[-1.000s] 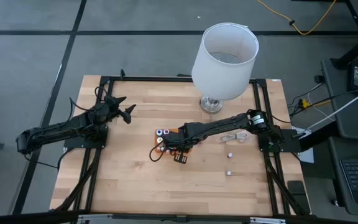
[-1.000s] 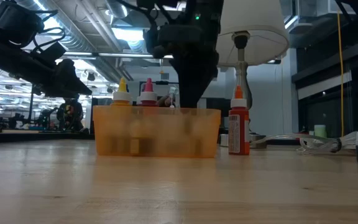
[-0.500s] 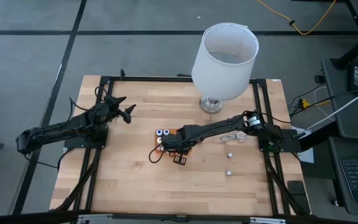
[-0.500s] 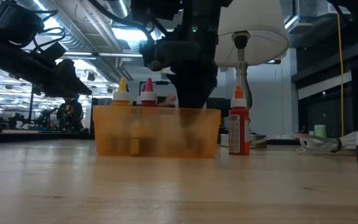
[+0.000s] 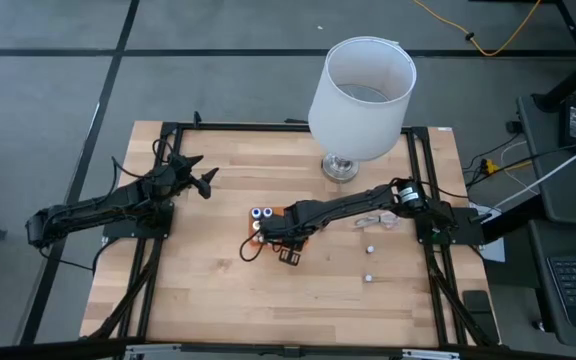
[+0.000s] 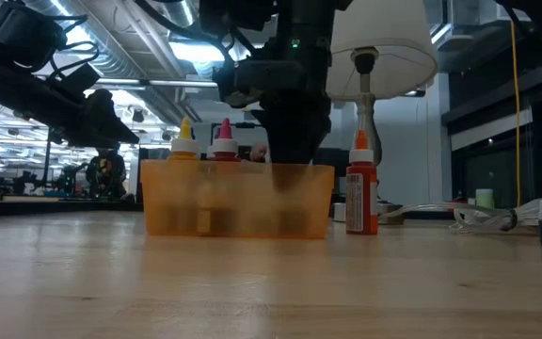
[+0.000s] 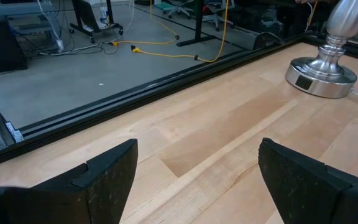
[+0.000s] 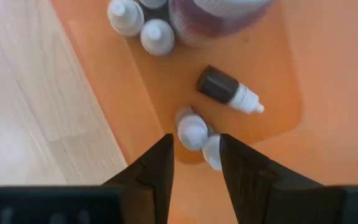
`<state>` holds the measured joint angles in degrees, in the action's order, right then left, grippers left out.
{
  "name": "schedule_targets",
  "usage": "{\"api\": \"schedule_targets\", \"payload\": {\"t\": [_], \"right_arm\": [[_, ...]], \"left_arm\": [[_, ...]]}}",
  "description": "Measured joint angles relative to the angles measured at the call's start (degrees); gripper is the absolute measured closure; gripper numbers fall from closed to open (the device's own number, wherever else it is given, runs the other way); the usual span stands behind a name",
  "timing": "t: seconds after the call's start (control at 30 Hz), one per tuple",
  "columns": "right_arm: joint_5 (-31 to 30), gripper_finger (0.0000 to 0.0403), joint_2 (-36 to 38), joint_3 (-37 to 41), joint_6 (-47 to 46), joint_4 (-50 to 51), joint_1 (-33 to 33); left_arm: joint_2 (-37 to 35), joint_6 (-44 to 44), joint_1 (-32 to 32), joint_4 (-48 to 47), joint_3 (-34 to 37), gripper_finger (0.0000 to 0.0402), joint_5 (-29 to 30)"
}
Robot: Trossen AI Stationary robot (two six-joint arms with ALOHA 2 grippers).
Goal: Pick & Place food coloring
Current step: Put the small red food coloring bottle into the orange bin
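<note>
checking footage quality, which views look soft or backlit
Low view: the tray blurs its contents, and the arms are dark against bright ceiling lights. Right wrist view: a large bottle is out of focus, while the dark bottle lying in the tray is sharp. High view: evenly lit.

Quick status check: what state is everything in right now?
Orange tray: holding several bottles.
Left gripper: open, holding nothing.
Right gripper: open, down inside tray.
Dark bottle: lying on its side in tray.
Red bottle: upright, outside tray.
Lamp: upright.
</note>
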<state>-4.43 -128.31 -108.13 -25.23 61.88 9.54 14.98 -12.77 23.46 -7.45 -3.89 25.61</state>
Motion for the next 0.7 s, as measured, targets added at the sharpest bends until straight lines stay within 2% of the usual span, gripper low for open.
{"api": "schedule_targets", "payload": {"t": [0.23,0.37,0.5,0.7], "right_arm": [[-2.65,0.0271,0.91,-6.6,-0.1,4.36,0.02],[-4.82,0.027,1.98,-10.04,-3.24,6.17,0.04],[-5.17,0.0251,4.7,-9.27,-8.03,5.97,0.91],[-6.44,0.0188,10.71,-2.67,-13.5,3.46,2.83]], "left_arm": [[0.0,-0.01,0.0,0.01,0.01,0.0078,0.0],[0.0,-0.01,0.0,-0.01,0.0,0.0079,0.0],[0.0,-0.01,0.0,0.0,-0.01,0.0078,0.0],[0.0,-0.01,0.0,0.01,-0.01,0.0079,0.0]]}}
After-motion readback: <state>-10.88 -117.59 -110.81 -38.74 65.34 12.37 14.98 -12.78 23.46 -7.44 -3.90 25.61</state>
